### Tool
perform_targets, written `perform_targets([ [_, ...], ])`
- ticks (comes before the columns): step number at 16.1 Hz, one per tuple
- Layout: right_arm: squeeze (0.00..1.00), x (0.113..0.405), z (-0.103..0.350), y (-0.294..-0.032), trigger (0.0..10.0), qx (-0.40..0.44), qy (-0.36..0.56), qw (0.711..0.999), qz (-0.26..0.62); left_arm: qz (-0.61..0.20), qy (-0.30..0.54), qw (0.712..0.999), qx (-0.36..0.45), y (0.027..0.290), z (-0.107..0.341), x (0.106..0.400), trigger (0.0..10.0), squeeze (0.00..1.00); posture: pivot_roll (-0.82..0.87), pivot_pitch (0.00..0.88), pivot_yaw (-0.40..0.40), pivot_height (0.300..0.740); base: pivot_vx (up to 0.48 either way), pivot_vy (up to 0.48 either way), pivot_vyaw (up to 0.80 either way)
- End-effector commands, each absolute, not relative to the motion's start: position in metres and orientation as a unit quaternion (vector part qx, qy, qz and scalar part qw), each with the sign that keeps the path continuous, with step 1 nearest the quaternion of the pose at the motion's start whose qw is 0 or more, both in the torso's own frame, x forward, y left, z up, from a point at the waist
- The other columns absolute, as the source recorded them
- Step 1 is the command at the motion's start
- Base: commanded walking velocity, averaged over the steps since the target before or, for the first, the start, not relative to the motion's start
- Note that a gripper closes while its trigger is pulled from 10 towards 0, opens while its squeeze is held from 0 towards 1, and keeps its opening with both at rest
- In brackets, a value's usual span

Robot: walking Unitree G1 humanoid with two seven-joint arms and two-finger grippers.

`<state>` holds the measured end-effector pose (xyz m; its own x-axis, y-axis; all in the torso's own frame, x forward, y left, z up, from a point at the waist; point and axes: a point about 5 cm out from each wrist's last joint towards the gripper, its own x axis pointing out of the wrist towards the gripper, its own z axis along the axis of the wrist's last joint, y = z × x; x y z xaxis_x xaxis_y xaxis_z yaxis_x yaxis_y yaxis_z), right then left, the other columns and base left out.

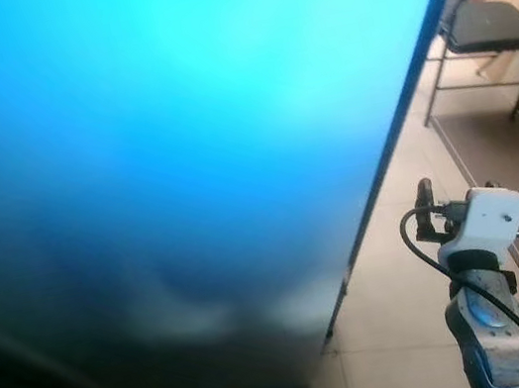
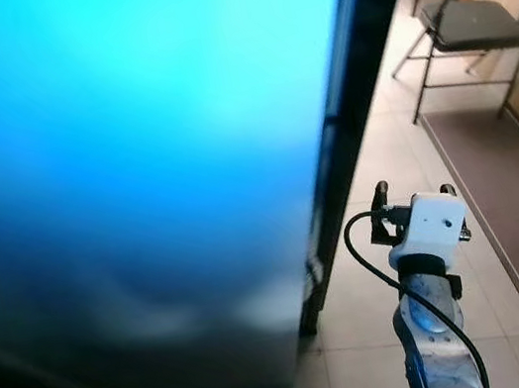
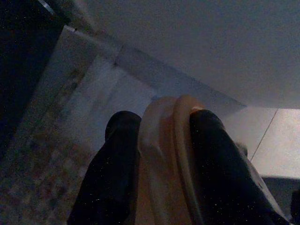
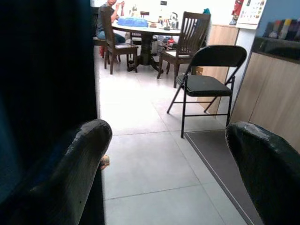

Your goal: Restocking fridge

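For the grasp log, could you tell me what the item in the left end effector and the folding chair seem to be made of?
Item: pale orange, smooth and ridged, probably soft plastic or rubber; too dark to confirm. Folding chair: thin black tubing, likely painted metal, with a matte padded seat.

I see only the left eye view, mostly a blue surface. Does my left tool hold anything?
Observer: Yes. The left tool is shut on a pale orange object; what it is I cannot tell.
Operator: And the right tool?
Observer: The right tool is open and empty, facing a black folding chair.
Operator: Is anybody near?
Observer: A person sits at a round table beyond that chair.
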<state>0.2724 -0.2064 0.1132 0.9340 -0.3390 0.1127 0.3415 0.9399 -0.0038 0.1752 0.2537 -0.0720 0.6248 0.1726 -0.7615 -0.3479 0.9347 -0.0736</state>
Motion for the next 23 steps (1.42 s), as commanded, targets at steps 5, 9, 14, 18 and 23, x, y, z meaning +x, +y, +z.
perform_targets([
  [5,0.00,0.269,0.109,-0.203,10.0,-0.006,-0.047,0.984,-0.170,0.141,0.418,0.892,-0.103,0.251,-0.075,0.172,10.0,0.00,-0.17,0.100,-0.016,0.740,0.000,0.000,0.00],
  [9,0.00,0.256,0.106,-0.201,10.0,-0.002,-0.042,0.983,-0.180,0.145,0.418,0.891,-0.104,0.252,-0.074,0.172,10.0,0.00,-0.17,0.110,-0.012,0.740,0.000,0.000,0.00],
  [14,0.00,0.254,0.105,-0.193,10.0,-0.023,-0.037,0.988,-0.147,0.146,0.417,0.891,-0.105,0.252,-0.075,0.171,10.0,0.00,-0.17,0.112,-0.011,0.740,0.000,0.000,0.00],
  [18,0.00,0.257,0.106,-0.193,10.0,-0.022,-0.038,0.989,-0.141,0.133,0.419,0.893,-0.096,0.251,-0.074,0.172,10.0,0.00,-0.17,0.110,-0.016,0.740,0.000,0.000,0.00],
  [23,0.00,0.258,0.107,-0.194,10.0,-0.026,-0.035,0.990,-0.135,0.133,0.418,0.893,-0.100,0.250,-0.075,0.172,10.0,0.00,-0.18,0.110,-0.018,0.740,0.000,-0.401,0.00],
])
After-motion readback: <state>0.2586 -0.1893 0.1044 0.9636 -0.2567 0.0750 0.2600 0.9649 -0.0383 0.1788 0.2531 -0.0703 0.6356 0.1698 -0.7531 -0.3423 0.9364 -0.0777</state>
